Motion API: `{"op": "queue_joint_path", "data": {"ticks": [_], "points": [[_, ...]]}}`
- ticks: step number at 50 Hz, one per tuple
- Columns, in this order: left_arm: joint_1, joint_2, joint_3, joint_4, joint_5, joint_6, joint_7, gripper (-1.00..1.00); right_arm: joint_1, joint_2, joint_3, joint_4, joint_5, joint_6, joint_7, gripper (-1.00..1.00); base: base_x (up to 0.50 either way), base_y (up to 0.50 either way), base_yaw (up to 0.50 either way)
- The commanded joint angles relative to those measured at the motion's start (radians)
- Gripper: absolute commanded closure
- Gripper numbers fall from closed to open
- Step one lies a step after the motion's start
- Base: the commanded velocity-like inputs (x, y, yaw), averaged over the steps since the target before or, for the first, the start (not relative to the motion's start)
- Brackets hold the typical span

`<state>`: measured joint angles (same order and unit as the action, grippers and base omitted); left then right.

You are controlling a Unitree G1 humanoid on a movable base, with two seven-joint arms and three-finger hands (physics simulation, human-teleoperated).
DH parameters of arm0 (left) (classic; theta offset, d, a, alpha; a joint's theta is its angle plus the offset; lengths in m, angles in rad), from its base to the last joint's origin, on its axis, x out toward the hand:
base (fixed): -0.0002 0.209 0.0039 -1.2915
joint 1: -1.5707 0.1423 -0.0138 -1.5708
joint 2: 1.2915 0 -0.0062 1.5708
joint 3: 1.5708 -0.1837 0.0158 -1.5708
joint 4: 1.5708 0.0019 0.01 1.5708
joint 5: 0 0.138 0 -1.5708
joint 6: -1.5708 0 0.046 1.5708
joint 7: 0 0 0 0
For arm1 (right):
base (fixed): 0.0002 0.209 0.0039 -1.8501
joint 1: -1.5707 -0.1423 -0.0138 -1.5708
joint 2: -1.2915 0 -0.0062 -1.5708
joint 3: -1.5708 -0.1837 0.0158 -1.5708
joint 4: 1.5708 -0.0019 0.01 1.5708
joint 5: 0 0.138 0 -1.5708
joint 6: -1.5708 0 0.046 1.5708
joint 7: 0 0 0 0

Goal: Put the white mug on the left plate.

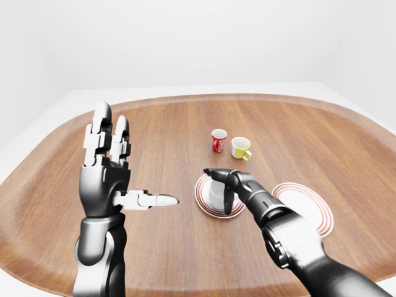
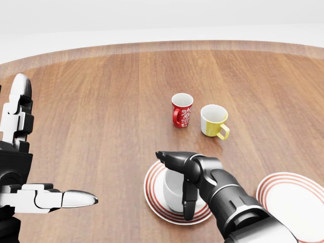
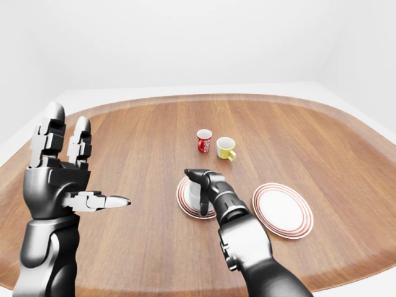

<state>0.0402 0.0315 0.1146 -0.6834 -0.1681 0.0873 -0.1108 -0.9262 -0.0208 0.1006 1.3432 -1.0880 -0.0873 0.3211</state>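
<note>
Head view shows the white mug (image 2: pixel 174 194) standing upright on the left plate (image 2: pixel 154 200), with the right hand (image 2: pixel 185 174) draped over its top and one dark finger hanging down its near side. Whether the fingers grip the mug or only stand about it cannot be told; the hand hides the mug's right side and any handle.

Taking the left plate as landmark: the right plate (image 2: pixel 298 200) lies well apart to its right, the red mug (image 2: pixel 181 110) and the yellow mug (image 2: pixel 213 121) stand above it in the view, side by side, and the left hand (image 1: pixel 105 179) is raised to its left over the wooden table (image 2: pixel 101 101) — fingers spread, thumb stuck out, holding nothing.

As a judgement: the mug looks like glazed ceramic — stiff, light for this hand, smooth and rather slippery, and liable to chip if dropped on the plate. It is best held round the body just under the rim. It seems already placed, so the release should be gentle.
</note>
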Motion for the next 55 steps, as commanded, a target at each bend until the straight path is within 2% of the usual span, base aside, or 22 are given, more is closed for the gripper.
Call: {"op": "queue_joint_path", "data": {"ticks": [1, 11, 28, 38, 50, 51, 55], "points": [[-0.003, 0.001, 0.0, -0.001, 0.001, 0.0, 0.0, -1.0, 0.044, -0.005, 0.012, 0.009, -0.01, 0.0, 0.113, -1.0, 0.0, 0.0, 0.0], [-0.002, 0.001, -0.002, -0.005, 0.0, 0.0, -0.001, -1.0, -0.042, -0.025, 0.003, -0.01, 0.015, 0.0, 0.129, -1.0, 0.0, 0.0, 0.0], [0.002, -0.001, -0.005, -0.007, 0.003, 0.0, -0.003, -1.0, -0.047, -0.036, 0.032, -0.052, -0.039, 0.0, 0.107, -1.0, 0.0, 0.0, 0.0], [0.005, -0.002, -0.007, -0.003, 0.006, 0.0, -0.004, -1.0, -0.041, -0.045, 0.027, -0.107, -0.028, 0.0, 0.137, -1.0, 0.0, 0.0, 0.0], [0.008, -0.004, -0.01, -0.001, 0.008, 0.0, -0.003, -1.0, -0.023, -0.041, -0.012, -0.225, 0.145, 0.0, 0.271, -1.0, 0.0, 0.0, 0.0], [0.008, -0.003, -0.009, -0.007, 0.006, 0.0, -0.004, -1.0, -0.012, -0.033, -0.032, -0.253, 0.194, 0.0, 0.319, -1.0, 0.0, 0.0, 0.0], [0.008, -0.003, -0.009, -0.004, 0.008, 0.0, -0.003, -1.0, 0.022, -0.027, -0.044, -0.352, 0.303, 0.0, 0.377, -1.0, 0.0, 0.0, 0.0]]}}
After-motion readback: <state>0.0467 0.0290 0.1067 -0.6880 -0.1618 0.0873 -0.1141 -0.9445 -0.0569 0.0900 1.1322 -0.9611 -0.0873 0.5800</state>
